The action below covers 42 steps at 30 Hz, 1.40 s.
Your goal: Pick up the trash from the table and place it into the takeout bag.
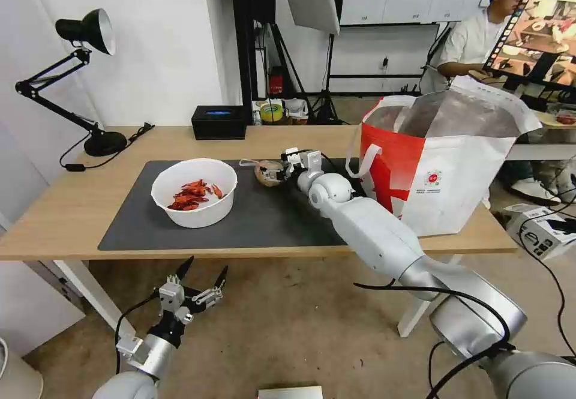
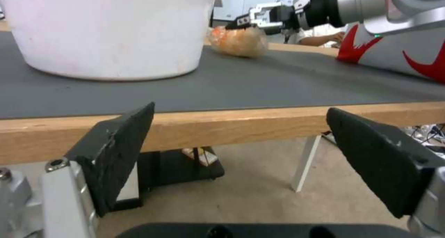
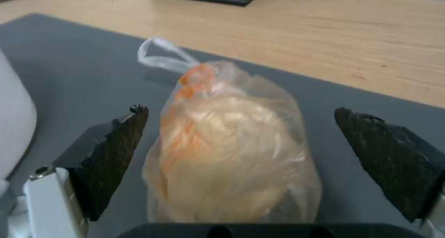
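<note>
Table (image 1: 72,207) first: light wood, with my dark mat (image 1: 180,231) spread across it, and both lie ahead of my right gripper (image 1: 277,170), which reaches out over the mat. Tote (image 1: 456,171) next, white and red with its foil mouth open, standing on the table just off the right side of that arm, near the elbow. Bowl (image 1: 195,192) of red shells sits on the mat to the left of my right gripper, well apart from it; from my left wrist its white wall (image 2: 111,32) fills the upper left above the table edge. Black box (image 1: 219,122) stands at the table's back edge, beyond my right gripper. Smallest is the knotted bag (image 3: 227,151) with its yellowish lump, resting on the mat between my right fingers (image 3: 116,151), which stand wide on either side and do not touch it. My left gripper (image 1: 201,279) hangs below the table's front edge, beneath the bowl, its fingers (image 2: 120,151) spread wide and holding nothing.
</note>
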### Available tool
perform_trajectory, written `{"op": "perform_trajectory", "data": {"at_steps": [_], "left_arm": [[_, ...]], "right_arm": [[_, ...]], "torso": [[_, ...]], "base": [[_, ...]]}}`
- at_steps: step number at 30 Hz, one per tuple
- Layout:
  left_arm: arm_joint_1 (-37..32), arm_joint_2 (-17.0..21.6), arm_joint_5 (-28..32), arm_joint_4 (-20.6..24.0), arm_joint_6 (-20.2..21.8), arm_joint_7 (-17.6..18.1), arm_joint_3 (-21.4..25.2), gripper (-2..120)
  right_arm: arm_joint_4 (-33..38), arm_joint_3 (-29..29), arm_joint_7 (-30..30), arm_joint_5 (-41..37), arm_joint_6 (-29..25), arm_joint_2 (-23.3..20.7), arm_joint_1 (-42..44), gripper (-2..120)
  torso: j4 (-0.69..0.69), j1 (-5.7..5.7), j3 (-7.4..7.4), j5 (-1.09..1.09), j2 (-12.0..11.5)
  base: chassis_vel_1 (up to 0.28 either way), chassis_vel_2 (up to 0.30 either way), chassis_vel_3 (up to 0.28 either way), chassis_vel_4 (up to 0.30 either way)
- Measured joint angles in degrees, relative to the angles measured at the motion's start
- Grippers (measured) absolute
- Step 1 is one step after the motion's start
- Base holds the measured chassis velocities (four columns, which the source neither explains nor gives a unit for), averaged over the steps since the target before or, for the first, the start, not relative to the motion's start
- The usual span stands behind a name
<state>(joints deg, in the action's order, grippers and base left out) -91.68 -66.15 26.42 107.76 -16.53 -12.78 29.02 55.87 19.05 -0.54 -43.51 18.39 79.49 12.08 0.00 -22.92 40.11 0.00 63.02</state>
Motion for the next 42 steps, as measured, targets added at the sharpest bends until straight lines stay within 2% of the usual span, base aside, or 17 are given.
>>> {"op": "perform_trajectory", "data": {"at_steps": [7,9,12,14,17,22,24,25,27,28,31,32,34,36,39,40,42], "left_arm": [[-0.2,-0.2,0.0,0.0,-0.2,0.0,0.2,100],[-0.1,-0.2,0.0,0.0,-0.2,0.0,0.2,100],[-0.1,-0.2,0.0,-0.1,-0.2,0.0,0.2,100],[0.0,-0.2,0.0,-0.2,-0.2,0.0,0.2,100],[0.0,-0.3,-0.2,-0.3,-0.5,0.0,0.2,100],[0.1,-0.4,-0.2,-0.3,-0.8,0.0,0.1,100],[0.2,-0.4,-0.3,-0.3,-0.8,0.0,0.1,100],[0.2,-0.4,-0.3,-0.3,-0.8,0.0,0.1,100],[0.2,-0.4,-0.3,-0.3,-0.8,0.0,0.1,100],[0.2,-0.4,-0.3,-0.3,-0.8,0.0,0.1,100],[0.1,-0.9,-0.4,-0.2,-1.0,0.1,0.2,100],[0.1,-0.9,-0.4,-0.2,-1.0,0.1,0.2,100],[0.0,-1.2,-0.6,-0.2,-1.2,0.4,0.2,100],[0.0,-1.3,-0.7,-0.1,-1.4,0.7,0.1,100],[0.2,-1.4,-0.9,-0.1,-1.5,1.3,-0.3,100],[0.2,-1.4,-0.9,-0.1,-1.5,1.3,-0.3,100],[0.2,-1.5,-1.0,0.1,-1.5,1.3,-0.6,100]], "right_arm": [[-0.5,0.6,-0.8,1.6,0.7,0.1,0.0,100],[-0.6,0.6,-0.8,1.8,0.7,0.2,0.1,96],[-0.7,0.6,-0.7,1.8,0.7,0.0,0.1,82],[-0.7,0.6,-0.7,1.8,0.8,-0.1,0.1,79],[-0.3,0.5,-0.7,1.7,0.8,-0.5,0.3,64],[0.6,0.3,-0.8,1.2,0.3,-1.2,1.0,52],[1.8,0.0,-0.8,0.7,0.1,-2.0,1.6,41],[1.8,0.0,-0.8,0.7,0.1,-2.0,1.6,41],[3.7,-0.6,-0.8,0.2,-0.2,-3.1,2.5,30],[3.7,-0.6,-0.8,0.2,-0.2,-3.1,2.5,30],[13.2,-1.7,-1.0,-1.8,-1.5,-9.1,6.1,13],[13.2,-1.7,-1.0,-1.8,-1.5,-9.1,6.1,13],[19.8,-2.7,-0.5,-2.8,-1.7,-12.3,8.3,5],[22.0,-3.0,-0.1,-3.2,-1.7,-13.3,9.1,3],[32.2,-5.1,1.9,-4.7,-1.7,-18.1,12.2,1],[32.2,-5.1,1.9,-4.7,-1.7,-18.1,12.2,1],[37.1,-6.3,2.8,-5.5,-1.7,-20.9,13.5,1]], "torso": [[0.00,0.00,0.00,0.00,0.0],[0.00,0.00,0.00,0.00,0.0],[0.00,0.00,0.00,0.00,0.0],[0.00,0.00,0.00,0.00,0.0],[0.00,0.00,0.00,0.00,0.0],[0.00,0.00,0.00,0.00,0.0],[0.00,0.00,0.00,0.00,0.0],[0.00,0.00,0.00,0.00,0.0],[0.00,0.00,0.00,0.01,0.0],[0.00,0.00,0.00,0.01,0.0],[0.00,0.00,0.00,0.02,0.0],[0.00,0.00,0.00,0.02,0.0],[-0.02,0.00,0.00,0.01,0.0],[-0.01,0.00,0.00,0.02,0.0],[0.01,0.01,-0.01,0.01,0.0],[0.01,0.01,-0.01,0.01,0.0],[0.00,0.01,0.00,0.02,0.0]], "base": [[0.000,0.000,0.000,0.000],[0.000,0.000,0.000,0.000],[0.000,0.000,0.000,0.000],[0.000,0.000,0.000,0.000],[0.000,0.000,0.000,0.000],[0.000,0.000,0.000,0.000],[0.000,0.000,0.000,0.000],[0.000,0.000,0.000,0.000],[0.000,0.000,0.000,0.000],[0.000,0.000,0.000,0.000],[0.000,0.000,0.000,0.000],[0.000,0.000,0.000,0.000],[0.000,0.000,0.000,0.000],[0.000,0.000,0.000,0.000],[0.000,0.000,0.000,0.000],[0.000,0.000,0.000,0.000],[0.000,0.000,0.000,0.000]]}}
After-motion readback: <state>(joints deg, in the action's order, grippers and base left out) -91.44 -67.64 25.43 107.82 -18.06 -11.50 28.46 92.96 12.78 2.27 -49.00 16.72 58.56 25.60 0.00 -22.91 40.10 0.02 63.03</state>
